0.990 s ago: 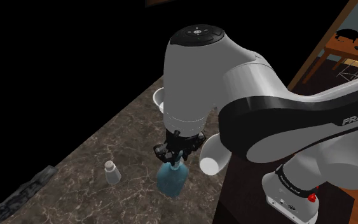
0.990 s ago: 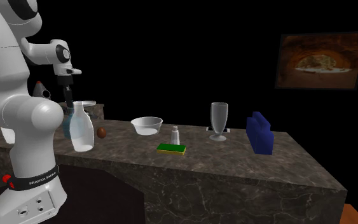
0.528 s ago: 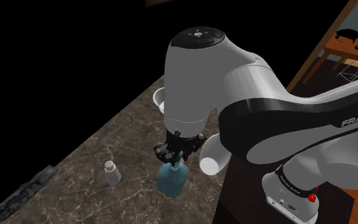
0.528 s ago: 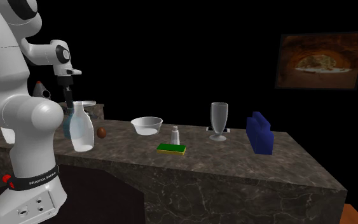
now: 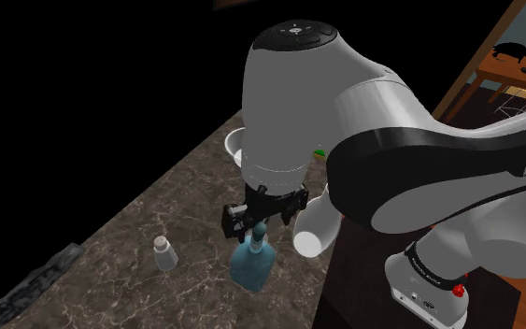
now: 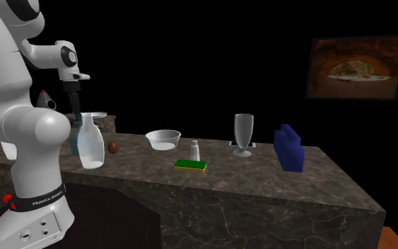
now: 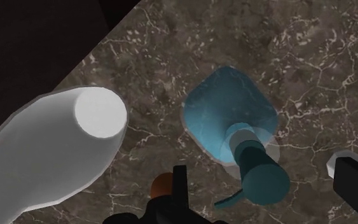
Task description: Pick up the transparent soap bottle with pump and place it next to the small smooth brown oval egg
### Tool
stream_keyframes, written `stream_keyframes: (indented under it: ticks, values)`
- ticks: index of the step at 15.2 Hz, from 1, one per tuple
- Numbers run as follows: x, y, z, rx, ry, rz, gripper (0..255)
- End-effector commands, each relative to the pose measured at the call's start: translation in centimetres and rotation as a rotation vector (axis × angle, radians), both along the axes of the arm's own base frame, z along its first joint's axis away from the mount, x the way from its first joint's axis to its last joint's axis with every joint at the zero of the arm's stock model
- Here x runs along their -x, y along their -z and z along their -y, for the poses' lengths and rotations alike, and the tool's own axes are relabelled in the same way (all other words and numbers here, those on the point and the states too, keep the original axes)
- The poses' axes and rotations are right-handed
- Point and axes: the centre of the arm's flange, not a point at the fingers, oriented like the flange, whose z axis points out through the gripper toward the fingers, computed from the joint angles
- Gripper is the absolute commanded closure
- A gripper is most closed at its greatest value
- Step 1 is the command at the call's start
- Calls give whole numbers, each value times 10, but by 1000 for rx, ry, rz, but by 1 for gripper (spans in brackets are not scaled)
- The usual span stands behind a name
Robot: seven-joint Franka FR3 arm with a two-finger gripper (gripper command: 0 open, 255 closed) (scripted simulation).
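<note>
tool (image 7: 263,168) wide open, holding nothing, right above the soap bottle (image 7: 222,108); likely slippery, light; grasp the narrow neck.

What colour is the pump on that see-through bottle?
Dark teal. The pump tops a paler blue bottle, clearest in the wrist view.

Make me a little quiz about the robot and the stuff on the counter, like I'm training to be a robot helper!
1. True or false: the gripper is squeezing the blue soap bottle.
2. In the second exterior view, what lies just in front of the small shaker? A) a green and yellow sponge B) a banana C) a spoon
3. Is the blue soap bottle standing upright or lying down?

Key: 1 false, the gripper is open and not touching the bottle. 2 A. 3 upright.
</note>
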Motion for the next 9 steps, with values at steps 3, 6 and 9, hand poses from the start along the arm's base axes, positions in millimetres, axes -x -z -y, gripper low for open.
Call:
stream_keyframes:
  ticks: [3, 6, 9]
  values:
    - [-1, -34, -2, 1, 0, -1, 0]
    - [-1, -34, -2, 1, 0, -1, 0]
    - [-1, -34, -2, 1, 0, -1, 0]
